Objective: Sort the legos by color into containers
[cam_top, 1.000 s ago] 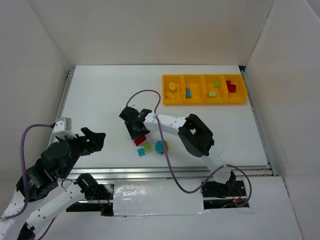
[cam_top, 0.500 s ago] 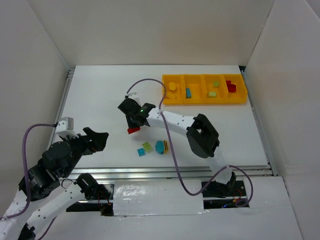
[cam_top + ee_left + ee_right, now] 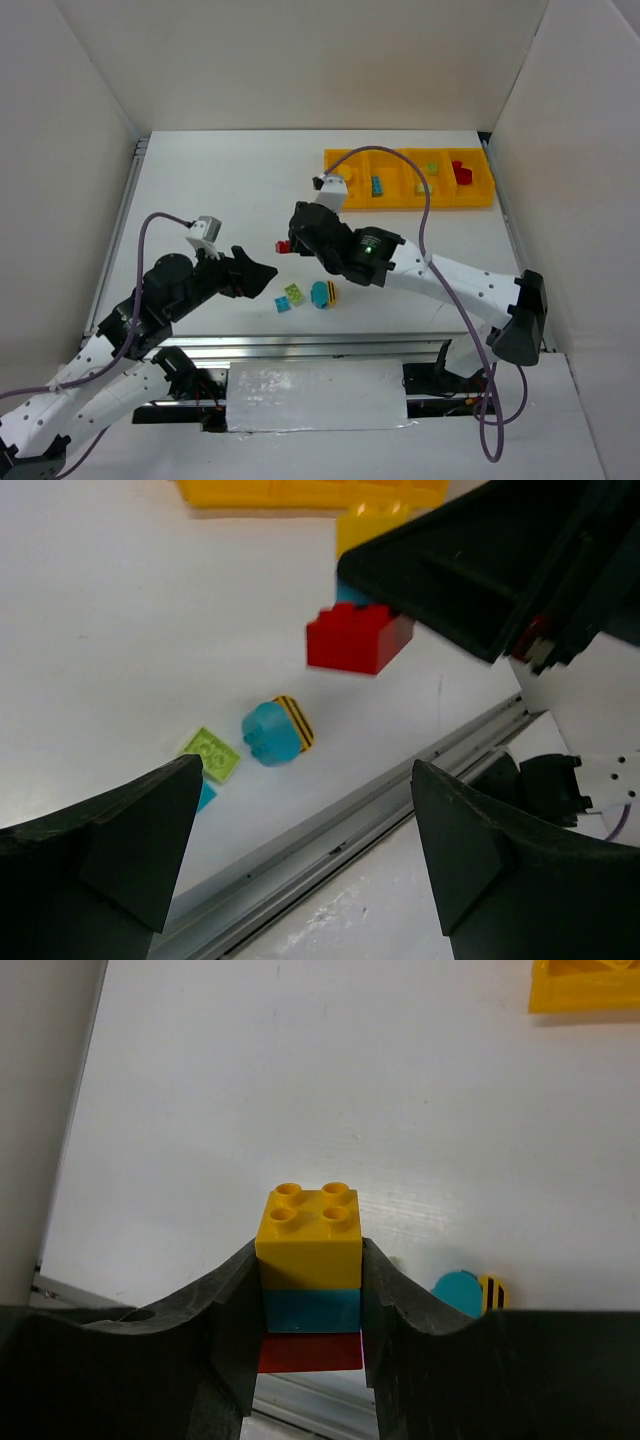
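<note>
My right gripper (image 3: 310, 1260) is shut on a stack of legos (image 3: 308, 1250): yellow on top, blue in the middle, red below. From above, the stack's red end (image 3: 284, 246) shows at the right gripper (image 3: 289, 244), above the table's middle. In the left wrist view the red brick (image 3: 360, 638) hangs in the air. My left gripper (image 3: 262, 276) stands open just left of the loose legos. These are a light green one (image 3: 294, 294), a blue one (image 3: 283, 305) and a teal rounded one (image 3: 320, 294). The yellow containers (image 3: 410, 204) lie at the far right.
The tray's compartments hold a yellow piece (image 3: 345, 176), a blue one (image 3: 377, 185), green ones (image 3: 428, 170) and a red one (image 3: 462, 172). A metal rail (image 3: 330, 840) runs along the table's near edge. White walls enclose the table.
The right gripper closed on the stacked brick, lifted it off the table and carried it right. The right arm's elbow swung out to the right. The left arm reached forward toward the loose bricks.
</note>
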Tool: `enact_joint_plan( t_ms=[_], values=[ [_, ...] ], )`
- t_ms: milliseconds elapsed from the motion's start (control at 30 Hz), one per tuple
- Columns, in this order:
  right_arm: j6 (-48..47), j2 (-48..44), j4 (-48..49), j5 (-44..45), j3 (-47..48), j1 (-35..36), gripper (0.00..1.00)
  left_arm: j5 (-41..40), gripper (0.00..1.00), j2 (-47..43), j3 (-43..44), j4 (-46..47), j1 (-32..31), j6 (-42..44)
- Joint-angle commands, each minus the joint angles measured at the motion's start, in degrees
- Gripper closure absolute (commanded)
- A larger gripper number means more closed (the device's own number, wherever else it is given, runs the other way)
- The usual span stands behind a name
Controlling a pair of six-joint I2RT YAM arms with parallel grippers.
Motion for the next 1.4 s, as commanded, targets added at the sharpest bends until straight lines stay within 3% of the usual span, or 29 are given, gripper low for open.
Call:
enact_joint_plan(
  t_ms=[0, 133, 367, 733, 1033, 1133, 1300, 1367],
  values=[
    [3.54, -2.76, -0.06, 3.49, -3.79, 2.33, 1.0, 8.62, 0.02, 2.02, 1.7, 13.12, -0.01, 3.4],
    [5.03, -5.66, -0.5, 4.72, -5.46, 3.91, 1.0, 13.73, 0.03, 4.83, 1.26, 17.1, -0.01, 3.4],
    [5.74, -7.16, -0.24, 6.21, -6.09, 5.59, 1.0, 14.61, 0.12, 8.35, 1.17, 17.63, -0.01, 3.14],
    [5.56, -9.62, 1.43, 6.48, -7.31, 6.03, 1.0, 15.49, 0.13, 9.32, 0.47, 18.42, -0.01, 3.49],
    [3.89, -10.15, 3.54, 3.84, -7.75, 7.87, 1.0, 16.19, 0.22, 9.41, 0.82, 19.39, -0.01, 4.02],
    [3.72, -10.24, 3.8, 3.32, -7.67, 8.05, 1.0, 16.63, 0.29, 9.06, 0.82, 19.73, -0.1, 4.1],
    [4.07, -10.5, 5.03, 2.61, -8.11, 8.22, 1.0, 17.34, 0.49, 8.97, 0.47, 20.26, -0.01, 4.02],
    [4.16, -10.42, 5.38, 1.91, -8.02, 8.22, 1.0, 17.6, 0.68, 9.4, 0.47, 20.35, -0.01, 4.1]
  ],
)
